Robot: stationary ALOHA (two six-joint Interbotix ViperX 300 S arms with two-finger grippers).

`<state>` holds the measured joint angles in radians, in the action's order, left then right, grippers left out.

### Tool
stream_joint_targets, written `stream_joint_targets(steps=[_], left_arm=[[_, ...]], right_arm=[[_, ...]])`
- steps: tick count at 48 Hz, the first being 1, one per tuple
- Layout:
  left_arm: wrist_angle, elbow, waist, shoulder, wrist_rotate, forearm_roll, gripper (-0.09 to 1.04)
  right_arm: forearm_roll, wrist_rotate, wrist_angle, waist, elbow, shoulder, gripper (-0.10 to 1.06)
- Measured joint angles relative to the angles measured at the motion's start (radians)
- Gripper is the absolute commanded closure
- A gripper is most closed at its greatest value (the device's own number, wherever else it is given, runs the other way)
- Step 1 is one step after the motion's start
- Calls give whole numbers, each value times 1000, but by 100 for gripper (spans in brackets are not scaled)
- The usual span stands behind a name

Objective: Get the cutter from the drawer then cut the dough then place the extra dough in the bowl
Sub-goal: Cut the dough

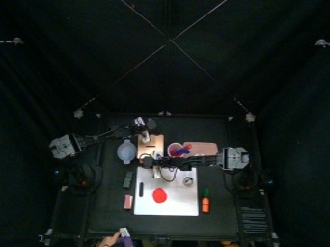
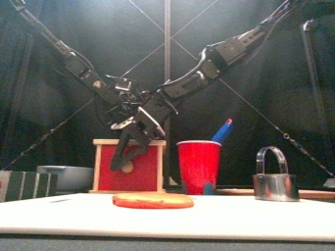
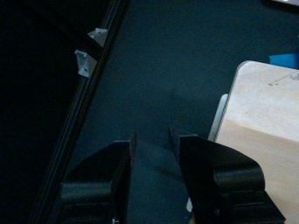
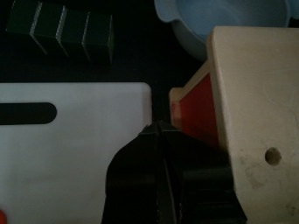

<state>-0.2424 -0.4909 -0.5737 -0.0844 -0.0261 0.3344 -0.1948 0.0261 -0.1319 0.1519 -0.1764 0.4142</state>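
Cutter is out of the drawer. We are seeing it standing upright on the white cutting board, near the board's back edge and toward its right end, with the wire handle arching up. It is sitting well apart from both grippers. The dough, a flat, whole red disc, is lying on the board's left half, apart from the cutter.

We are finding the right gripper reaching past the middle and hanging in front of the wooden box, which is standing just behind the board's back edge. Its jaws are pressed together with nothing between them, the tip sitting between the board and the red drawer front — whether it is touching the drawer front we cannot tell. The left gripper is hovering beside the box over bare table toward the back edge, its jaws standing a narrow gap apart and holding nothing.

We are noting the red cup just to the right of the box, with a blue toy knife sticking up out of it. The blue-grey bowl is sitting on the other side of the box, toward the table's left edge. The dark green sushi roll is lying closer to that left edge than the bowl.
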Motion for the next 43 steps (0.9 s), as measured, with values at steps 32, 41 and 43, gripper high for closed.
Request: stream_joint_targets(steps=[32, 41, 43], left_arm=[[124, 0, -37, 97, 11, -29, 18], [212, -28, -37, 153, 11, -117, 18], [239, -44, -34, 164, 11, -135, 18]], right_arm=[[133, -9, -225, -143, -101, -255, 81], [204, -14, -347, -135, -230, -420, 79], [216, -15, -373, -135, -256, -462, 78]])
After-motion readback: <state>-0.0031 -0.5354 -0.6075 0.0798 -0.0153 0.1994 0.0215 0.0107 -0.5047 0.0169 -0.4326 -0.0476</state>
